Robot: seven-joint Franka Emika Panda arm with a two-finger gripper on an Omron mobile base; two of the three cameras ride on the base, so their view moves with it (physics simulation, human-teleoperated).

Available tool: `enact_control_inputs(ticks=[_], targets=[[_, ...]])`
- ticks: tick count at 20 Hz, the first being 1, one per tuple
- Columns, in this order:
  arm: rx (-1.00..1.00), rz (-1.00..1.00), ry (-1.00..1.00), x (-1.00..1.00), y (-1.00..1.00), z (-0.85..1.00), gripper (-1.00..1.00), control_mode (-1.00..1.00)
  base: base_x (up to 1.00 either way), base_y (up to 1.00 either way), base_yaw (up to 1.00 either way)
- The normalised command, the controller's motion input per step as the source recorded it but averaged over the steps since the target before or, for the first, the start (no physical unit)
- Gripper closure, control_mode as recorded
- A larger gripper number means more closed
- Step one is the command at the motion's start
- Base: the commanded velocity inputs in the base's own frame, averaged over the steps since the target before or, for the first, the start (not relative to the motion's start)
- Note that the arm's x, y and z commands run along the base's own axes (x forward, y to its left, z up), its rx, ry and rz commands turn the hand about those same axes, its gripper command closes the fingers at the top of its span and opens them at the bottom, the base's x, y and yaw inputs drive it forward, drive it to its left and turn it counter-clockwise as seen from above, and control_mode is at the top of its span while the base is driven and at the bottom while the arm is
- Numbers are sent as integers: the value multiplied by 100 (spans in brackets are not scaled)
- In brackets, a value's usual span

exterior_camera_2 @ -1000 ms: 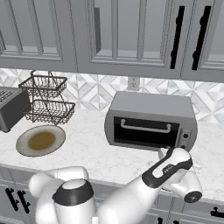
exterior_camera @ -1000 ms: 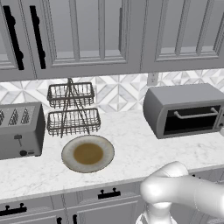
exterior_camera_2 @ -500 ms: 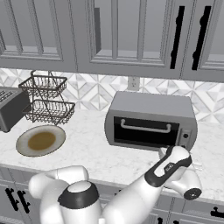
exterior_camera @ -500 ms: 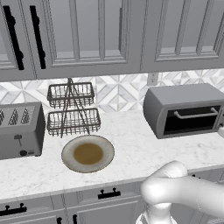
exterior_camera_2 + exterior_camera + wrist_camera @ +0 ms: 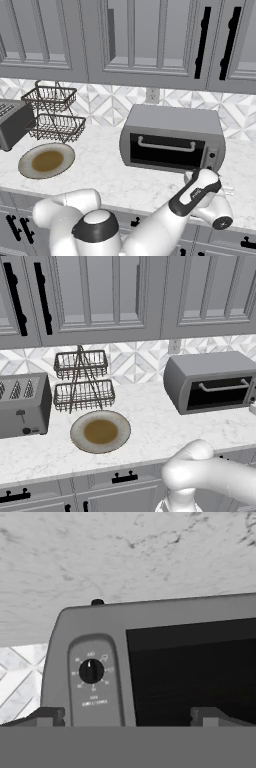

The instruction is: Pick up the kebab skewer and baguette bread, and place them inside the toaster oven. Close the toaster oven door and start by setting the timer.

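Note:
The toaster oven [image 5: 172, 137] [image 5: 212, 381] stands on the counter with its door [image 5: 165, 150] upright and closed, the silver bar handle across the top. In the hand view the picture is rolled over. There the oven's dark glass [image 5: 190, 672] and its timer knob [image 5: 91, 671] sit close ahead. My gripper [image 5: 222, 189] [image 5: 129, 717] hovers in front of the oven's right control panel, open, with nothing between the fingertips [image 5: 50, 716]. The kebab skewer and the baguette bread are out of view.
A round plate [image 5: 100, 432] [image 5: 46, 161] with a brown centre lies on the counter left of the oven. Behind it stands a two-tier wire basket rack [image 5: 82, 381], and a grey four-slot toaster [image 5: 22, 403] sits at the far left. Wall cabinets hang above.

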Motion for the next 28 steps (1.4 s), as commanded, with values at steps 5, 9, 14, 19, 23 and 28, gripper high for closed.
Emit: enact_control_inputs(ticks=[5,9,14,19,23,28], targets=[[-1,0,0,19,0,0,-100,-100,0,0,0],[0,0,0,13,0,-4,-100,-100,0,0,0],[0,0,0,3,-1,-13,-100,-100,0,0,0],[0,0,0,7,-3,-14,-100,-100,0,0,0],[0,0,0,13,-2,-6,-100,-100,0,0,0],[0,0,-1,6,-17,-4,-100,-100,0,0,0]])
